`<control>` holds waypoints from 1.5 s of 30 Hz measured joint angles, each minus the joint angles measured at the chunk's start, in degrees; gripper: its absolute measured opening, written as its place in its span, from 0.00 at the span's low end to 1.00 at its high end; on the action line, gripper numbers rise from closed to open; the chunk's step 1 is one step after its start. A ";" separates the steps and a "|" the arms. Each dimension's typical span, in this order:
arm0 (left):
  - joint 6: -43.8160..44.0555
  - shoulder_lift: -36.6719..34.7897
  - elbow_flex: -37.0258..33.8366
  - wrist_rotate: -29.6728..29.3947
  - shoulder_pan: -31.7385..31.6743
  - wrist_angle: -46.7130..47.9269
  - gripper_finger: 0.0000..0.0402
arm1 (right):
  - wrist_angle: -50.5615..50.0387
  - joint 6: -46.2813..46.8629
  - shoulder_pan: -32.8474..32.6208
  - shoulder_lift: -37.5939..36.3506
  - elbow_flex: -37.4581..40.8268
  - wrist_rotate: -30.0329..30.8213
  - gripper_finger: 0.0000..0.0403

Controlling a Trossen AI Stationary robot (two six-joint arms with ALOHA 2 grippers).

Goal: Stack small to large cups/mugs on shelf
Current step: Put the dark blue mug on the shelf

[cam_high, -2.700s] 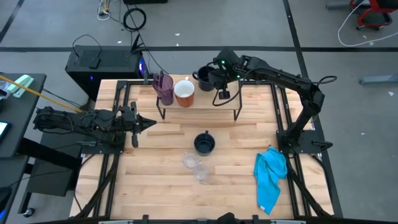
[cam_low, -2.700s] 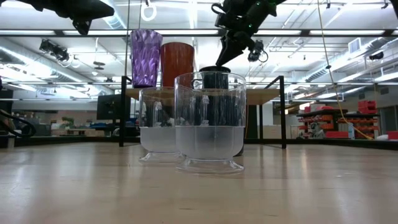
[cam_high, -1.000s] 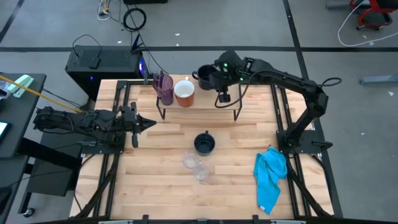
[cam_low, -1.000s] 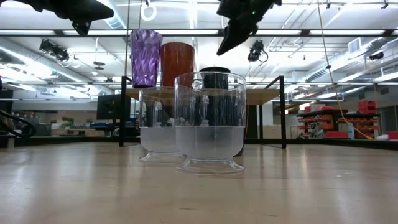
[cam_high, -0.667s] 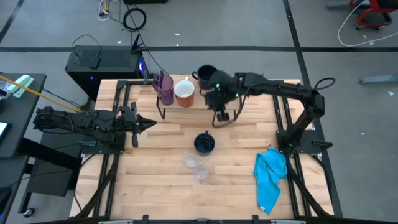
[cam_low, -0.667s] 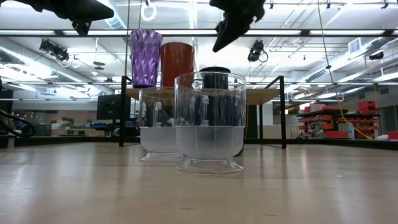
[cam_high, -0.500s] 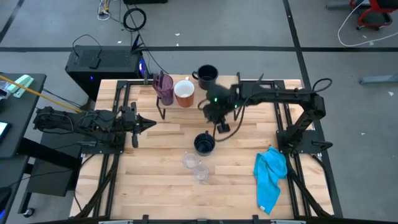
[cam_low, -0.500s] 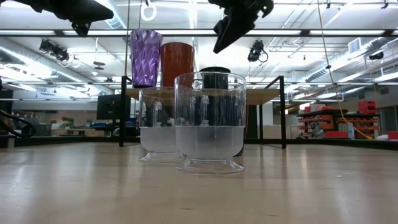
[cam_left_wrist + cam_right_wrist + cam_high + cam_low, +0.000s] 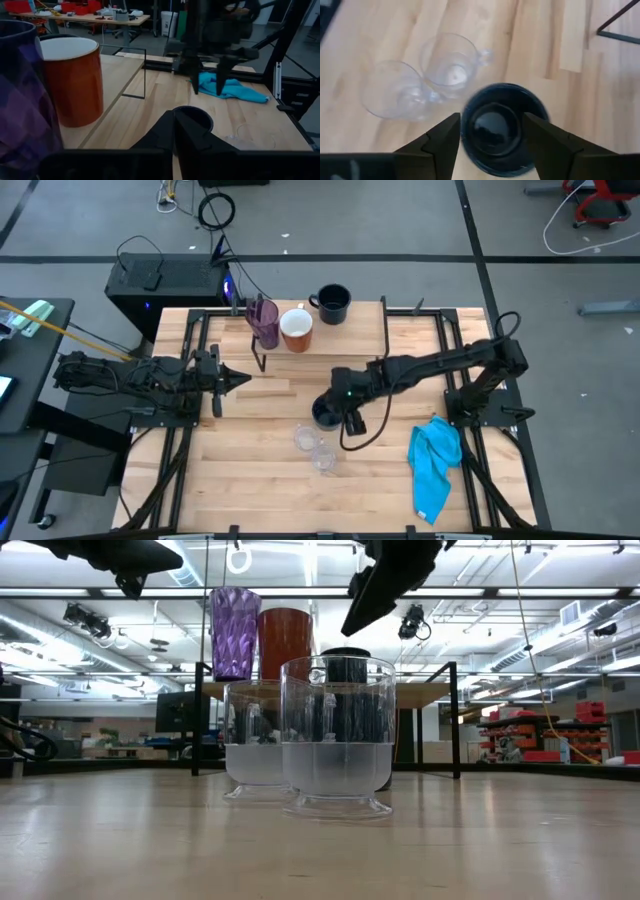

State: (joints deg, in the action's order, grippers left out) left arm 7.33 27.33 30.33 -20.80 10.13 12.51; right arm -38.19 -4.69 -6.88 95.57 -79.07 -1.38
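Note:
A purple tumbler, an orange-brown mug with a white inside and a black mug stand upright on the shelf at the table's far side. A second black mug stands on the table, with two clear cups near it. My right gripper hovers open above this mug, one finger on either side and clear of its rim; the right wrist view shows this too. My left gripper is shut and empty, left of the shelf.
A blue cloth lies at the table's near right. The two clear cups stand touching each other just beside the table's black mug. The shelf's black legs stand behind my right arm.
My right gripper has left the black mug standing on the shelf and swung toward the table's near edge, ending over the black mug on the table. The cups and mugs have kept their places.

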 joint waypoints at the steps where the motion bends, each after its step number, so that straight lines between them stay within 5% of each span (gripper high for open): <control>1: 0.00 0.00 0.00 0.00 0.00 -0.10 0.04 | 0.47 0.90 -0.59 0.00 0.24 0.04 0.55; 21: 0.07 0.00 0.00 0.00 0.00 -0.20 0.04 | 24.07 1.47 -7.68 0.00 16.67 9.06 0.53; 45: 0.74 0.02 0.00 0.00 0.02 0.28 0.06 | 14.57 -4.27 -2.12 -0.02 18.46 9.54 0.40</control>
State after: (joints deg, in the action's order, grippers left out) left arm 8.08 27.35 30.33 -20.80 10.15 12.80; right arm -23.61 -8.96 -9.00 95.55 -60.61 8.16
